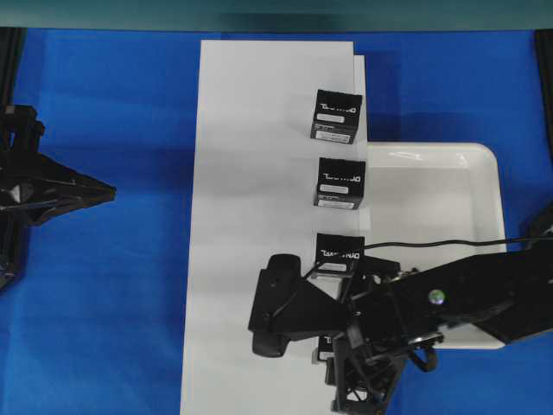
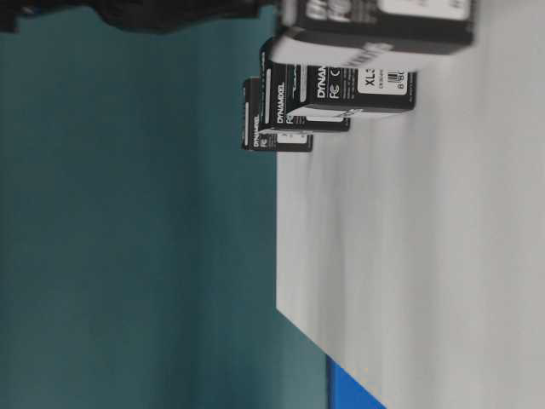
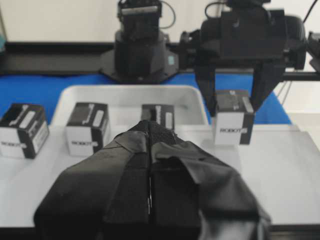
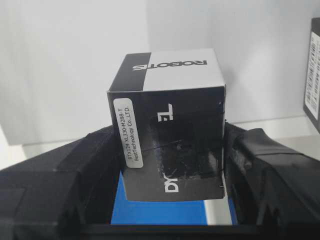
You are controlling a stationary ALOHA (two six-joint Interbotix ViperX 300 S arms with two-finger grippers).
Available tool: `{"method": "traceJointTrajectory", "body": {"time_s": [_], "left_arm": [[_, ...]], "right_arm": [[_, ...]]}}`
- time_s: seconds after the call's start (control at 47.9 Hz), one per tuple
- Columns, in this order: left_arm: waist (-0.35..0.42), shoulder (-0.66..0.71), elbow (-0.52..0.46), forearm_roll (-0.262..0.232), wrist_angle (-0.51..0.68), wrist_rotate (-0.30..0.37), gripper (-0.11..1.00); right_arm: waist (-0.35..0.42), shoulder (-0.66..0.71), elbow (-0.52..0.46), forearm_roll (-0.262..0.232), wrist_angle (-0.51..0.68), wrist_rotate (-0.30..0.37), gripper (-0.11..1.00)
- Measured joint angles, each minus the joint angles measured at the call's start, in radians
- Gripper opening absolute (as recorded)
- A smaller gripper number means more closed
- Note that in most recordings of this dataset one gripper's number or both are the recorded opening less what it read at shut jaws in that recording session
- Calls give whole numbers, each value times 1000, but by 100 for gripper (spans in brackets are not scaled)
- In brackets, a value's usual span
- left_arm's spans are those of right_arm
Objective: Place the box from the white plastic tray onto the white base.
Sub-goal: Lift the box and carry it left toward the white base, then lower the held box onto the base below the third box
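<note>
The box [image 4: 170, 135], black with white lettering, a small label and a dark picture patch, sits between the fingers of my right gripper [image 4: 170, 165], which is shut on its two sides. In the left wrist view the box [image 3: 232, 122] is upright at the far edge of the white base [image 3: 280, 165]; contact with the base cannot be told. From overhead my right arm hides nearly all of it over the lower right of the base [image 1: 251, 216]. The white plastic tray [image 1: 432, 199] lies right of the base. My left gripper [image 1: 111, 192] hangs shut far left.
Three similar black boxes [image 1: 337, 114] [image 1: 340, 183] [image 1: 340, 255] stand in a row along the base's right edge, the nearest just above my right gripper. Blue table [image 1: 104, 328] surrounds the base and tray.
</note>
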Motion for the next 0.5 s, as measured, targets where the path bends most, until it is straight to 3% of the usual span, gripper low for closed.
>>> {"method": "traceJointTrajectory", "body": {"time_s": [0.501], "left_arm": [[-2,-74,0,-2,75,8,-7]], "right_arm": [[-3,41,-5,-21,17,-5,60]]}}
